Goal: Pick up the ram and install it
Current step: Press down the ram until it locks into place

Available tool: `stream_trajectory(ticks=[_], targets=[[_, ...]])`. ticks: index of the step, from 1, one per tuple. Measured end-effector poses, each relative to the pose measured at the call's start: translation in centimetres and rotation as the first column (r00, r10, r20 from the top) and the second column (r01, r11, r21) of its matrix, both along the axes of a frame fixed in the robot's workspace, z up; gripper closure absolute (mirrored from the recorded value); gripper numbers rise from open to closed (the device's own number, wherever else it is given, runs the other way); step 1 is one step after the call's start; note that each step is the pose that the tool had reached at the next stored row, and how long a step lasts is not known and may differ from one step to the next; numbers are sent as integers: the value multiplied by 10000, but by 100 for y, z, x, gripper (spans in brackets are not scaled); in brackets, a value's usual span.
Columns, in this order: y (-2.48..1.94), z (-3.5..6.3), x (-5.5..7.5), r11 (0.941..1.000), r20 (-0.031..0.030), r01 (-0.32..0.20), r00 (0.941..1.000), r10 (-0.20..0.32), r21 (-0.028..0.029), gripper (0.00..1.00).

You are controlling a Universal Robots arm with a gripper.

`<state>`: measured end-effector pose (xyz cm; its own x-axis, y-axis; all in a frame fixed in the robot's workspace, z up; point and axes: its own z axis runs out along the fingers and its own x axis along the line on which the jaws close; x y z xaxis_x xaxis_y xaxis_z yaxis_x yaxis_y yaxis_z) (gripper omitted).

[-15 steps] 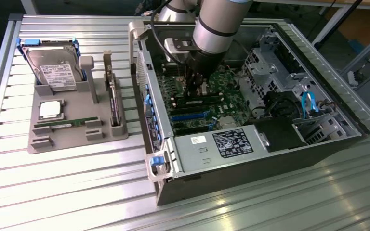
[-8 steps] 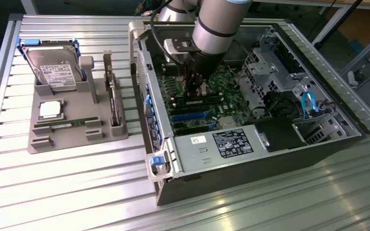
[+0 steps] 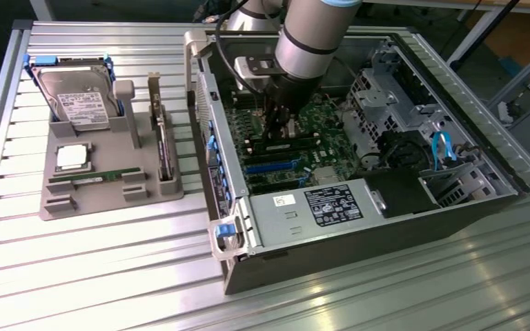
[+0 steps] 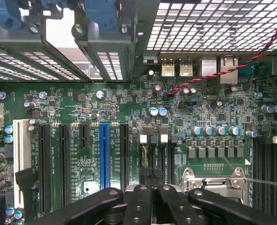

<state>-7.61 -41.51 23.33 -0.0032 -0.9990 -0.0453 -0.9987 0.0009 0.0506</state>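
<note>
One pincer (image 3: 279, 127), clenched, sits low inside the computer case (image 3: 366, 207) over the motherboard (image 4: 129, 117). The ram (image 3: 94, 177) lies in the grey parts tray (image 3: 108, 200) on the desk. Judgement: grasp the stick square, mid-length.

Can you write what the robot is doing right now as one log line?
gripper: shut, inside computer case, over motherboard | ram: lying on tray

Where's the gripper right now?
In the exterior view the gripper is inside the open computer case, low over the motherboard, right of the grey parts tray where a green RAM stick lies.
</note>
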Motion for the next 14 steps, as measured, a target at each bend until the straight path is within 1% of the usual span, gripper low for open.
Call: stream_trajectory(ticks=[14], targets=[[0,-15,0,10000,2,0,10000,0,8,90]])
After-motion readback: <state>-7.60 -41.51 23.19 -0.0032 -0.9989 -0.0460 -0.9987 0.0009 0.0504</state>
